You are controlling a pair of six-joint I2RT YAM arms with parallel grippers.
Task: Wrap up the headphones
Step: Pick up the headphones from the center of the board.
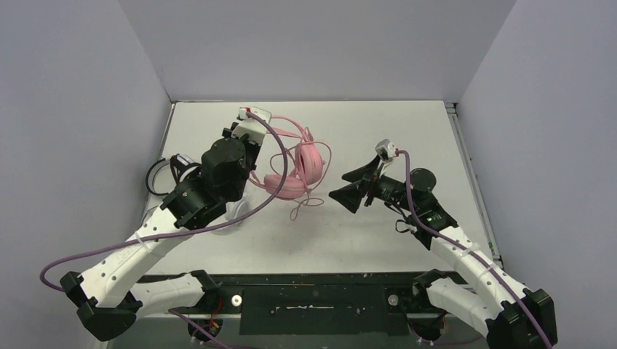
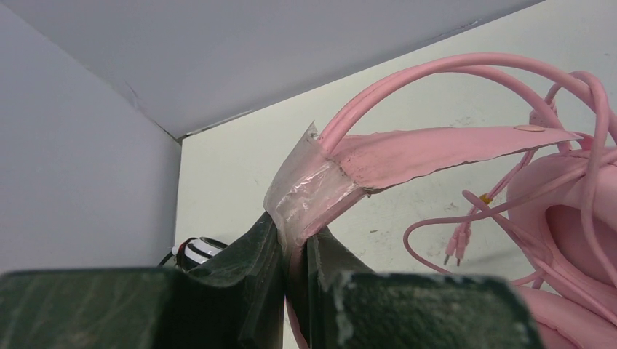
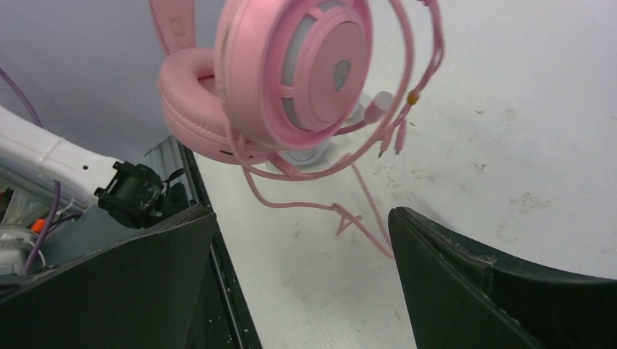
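Note:
The pink headphones [image 1: 298, 167] hang above the table's middle, their pink cable [image 1: 304, 207] partly looped round the cups and hanging down in the air. My left gripper [image 2: 295, 243] is shut on the taped end of the pink headband [image 2: 436, 145]; in the top view it [image 1: 256, 161] is mostly hidden under its own wrist. The cable's plugs [image 2: 458, 247] dangle free. My right gripper [image 1: 351, 185] is open and empty, just right of the headphones. In the right wrist view, the ear cup [image 3: 291, 73] hangs above its spread fingers and a cable loop [image 3: 349, 214] runs by the right finger.
A black-and-white headset [image 1: 174, 169] with a thin black cable [image 1: 151, 178] lies by the left wall, also seen as a striped cup [image 2: 196, 251] in the left wrist view. Something white [image 1: 236, 211] lies under my left arm. Walls close off the table's left, back and right.

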